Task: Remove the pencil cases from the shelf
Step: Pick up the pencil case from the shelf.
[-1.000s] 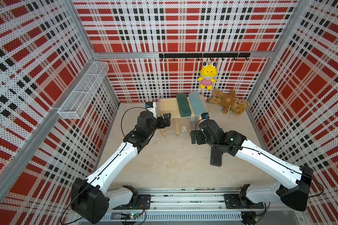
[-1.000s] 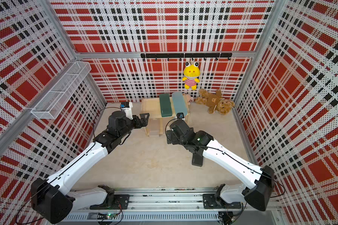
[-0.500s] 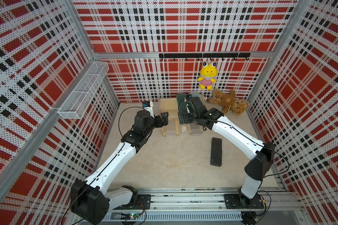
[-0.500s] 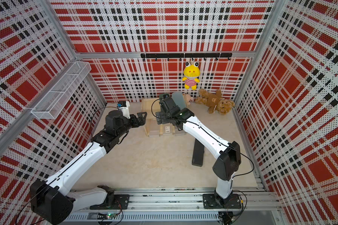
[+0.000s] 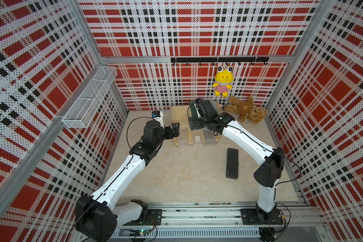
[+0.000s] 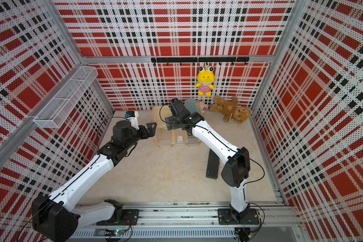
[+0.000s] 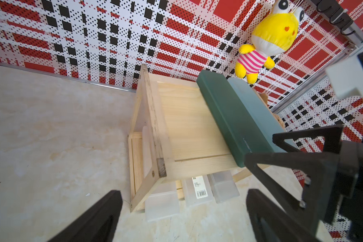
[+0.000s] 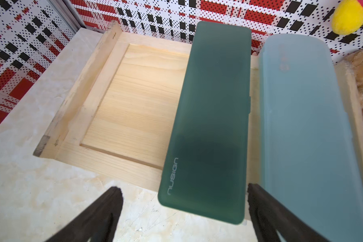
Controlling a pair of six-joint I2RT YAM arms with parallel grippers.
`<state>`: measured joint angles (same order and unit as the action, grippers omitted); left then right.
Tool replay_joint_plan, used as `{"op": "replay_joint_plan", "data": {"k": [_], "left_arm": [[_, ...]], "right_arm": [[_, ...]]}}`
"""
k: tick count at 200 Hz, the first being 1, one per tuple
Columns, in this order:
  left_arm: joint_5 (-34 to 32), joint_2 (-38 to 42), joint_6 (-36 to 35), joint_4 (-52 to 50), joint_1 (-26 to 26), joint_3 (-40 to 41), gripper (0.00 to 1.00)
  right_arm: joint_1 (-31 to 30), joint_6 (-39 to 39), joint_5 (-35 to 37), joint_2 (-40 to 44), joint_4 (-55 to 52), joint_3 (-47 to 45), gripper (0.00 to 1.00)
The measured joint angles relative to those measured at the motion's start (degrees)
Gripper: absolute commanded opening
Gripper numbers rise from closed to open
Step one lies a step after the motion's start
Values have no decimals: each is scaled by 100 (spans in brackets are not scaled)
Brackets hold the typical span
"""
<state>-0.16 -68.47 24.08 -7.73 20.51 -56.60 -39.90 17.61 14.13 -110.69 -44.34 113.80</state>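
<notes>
Fingers (image 8: 101,215) of the right claw (image 8: 182,191) stood spread wide with nothing between them but air, poised over the near end of the dark green case (image 8: 210,117). That end jutted past the front rim of the shelf (image 8: 122,100), which probably made it the easiest place to pinch. The wide spread looked chosen to clear the case's full width. One fingertip sat at the narrow gap on the claw's outer side, where the teal-blue case (image 8: 306,130) lay just beside the green one, both lengthwise on the top board. On the claw's other side the board was bare.

Farther off, the left claw (image 7: 182,194) was likewise spread and empty, hovering by the shelf's corner post. Below and ahead of it, three frosted cases (image 7: 161,201) lay side by side on the lower board, their ends poking out in front. It seemed to be staged for these while the other arm worked the top tier. On the near side of the right claw, well apart from the shelf, the black case (image 5: 232,163) lay flat on the surface (image 5: 187,171), so five cases looked left to remove.

"nusign" ran in pale letters along the green case's left edge, by its near end. The middle frosted case bore a white barcode label (image 7: 199,189), its print too small to read.
</notes>
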Motion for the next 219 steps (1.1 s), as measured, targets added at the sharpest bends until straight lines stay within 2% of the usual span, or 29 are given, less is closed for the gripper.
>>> {"op": "replay_joint_plan", "data": {"k": [110,134,161,176,201,219], "left_arm": [[87,31,-7,0,-122,83,99],[105,37,-7,0,-153,92,99],[125,37,-7,0,-157,92,99],[125,37,-7,0,-157,92,99],[127,37,-4,0,-157,94,99],[127,37,-2,2,-157,94,99]], "right_arm": [[105,15,-118,-420,-20,195,100],[105,35,-144,-420,-15,195,92],[109,70,-195,-420,-15,192,70],[109,116,-282,-420,22,190,65],[107,111,-291,-420,33,181,40],[107,118,-293,-420,42,175,38]]}}
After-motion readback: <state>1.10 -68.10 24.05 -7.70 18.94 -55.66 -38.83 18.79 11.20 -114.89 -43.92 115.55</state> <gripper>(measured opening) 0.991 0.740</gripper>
